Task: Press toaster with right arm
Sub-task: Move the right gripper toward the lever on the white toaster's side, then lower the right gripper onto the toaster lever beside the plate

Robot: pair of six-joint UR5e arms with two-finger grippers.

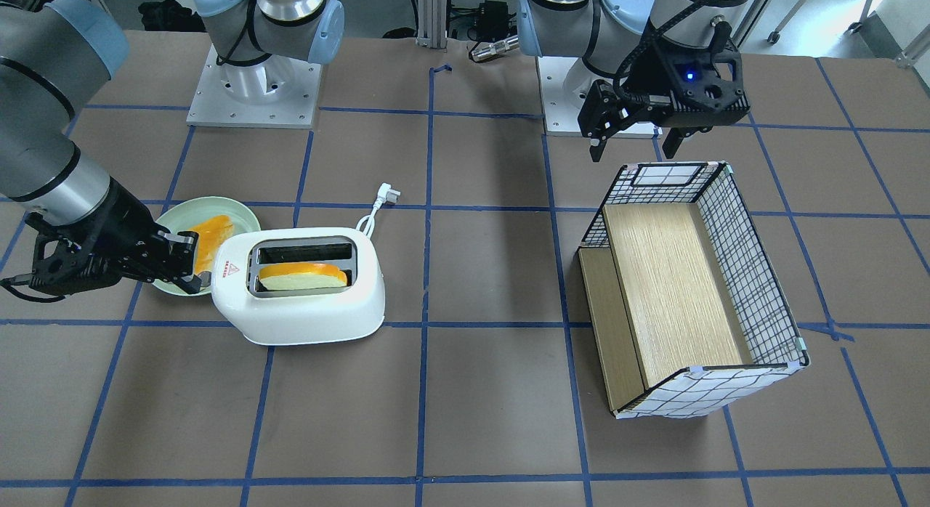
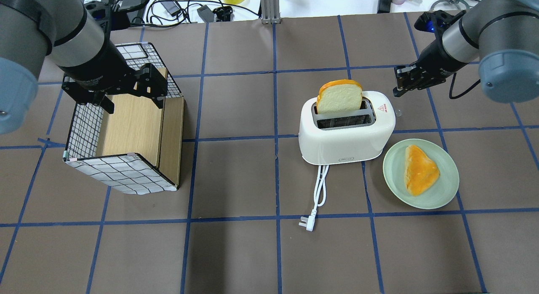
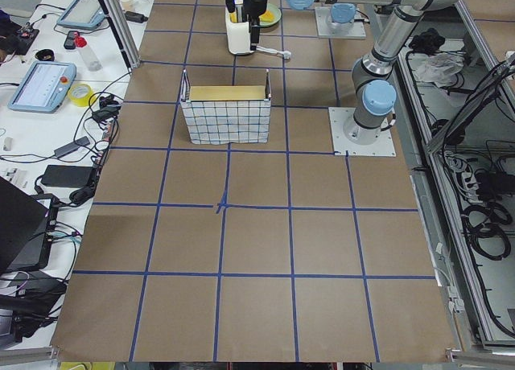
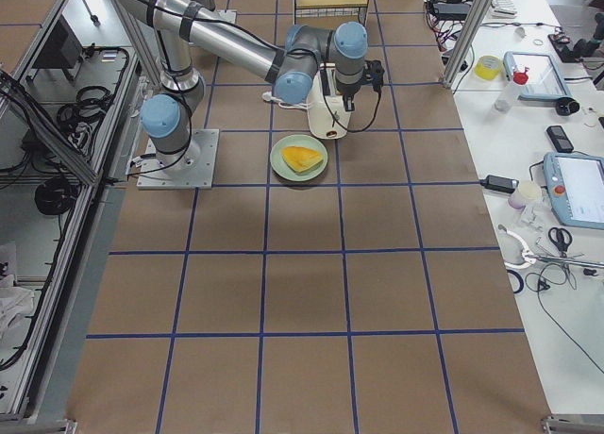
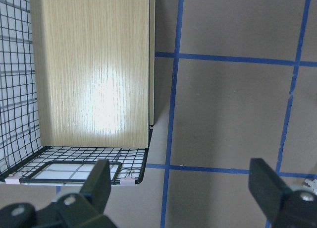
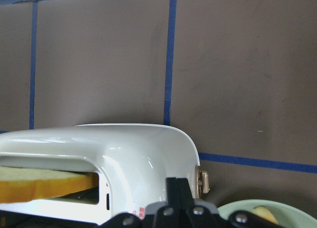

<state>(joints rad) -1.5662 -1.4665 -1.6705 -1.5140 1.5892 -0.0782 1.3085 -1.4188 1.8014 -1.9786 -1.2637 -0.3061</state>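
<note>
The white toaster [image 1: 305, 303] [image 2: 345, 138] stands on the table with a bread slice [image 2: 340, 97] upright in one slot and rising well above it. My right gripper [image 1: 192, 266] [image 2: 399, 84] is shut and empty. It sits just off the toaster's end, by the red triangle label [image 1: 230, 269]. In the right wrist view the closed fingertips [image 6: 177, 182] are over the toaster's end, with the brass-coloured end knob [image 6: 203, 181] just to their right. My left gripper [image 1: 632, 140] [image 2: 130, 92] is open and empty, above the wire basket [image 1: 755, 274].
A pale green plate [image 1: 243, 215] [image 2: 446, 188] with a toast piece [image 2: 419, 169] lies under and beside my right gripper. The toaster's white cord and plug [image 1: 389, 195] [image 2: 309, 222] trail toward the robot. The basket [image 2: 118, 172] lies on its side on the left half.
</note>
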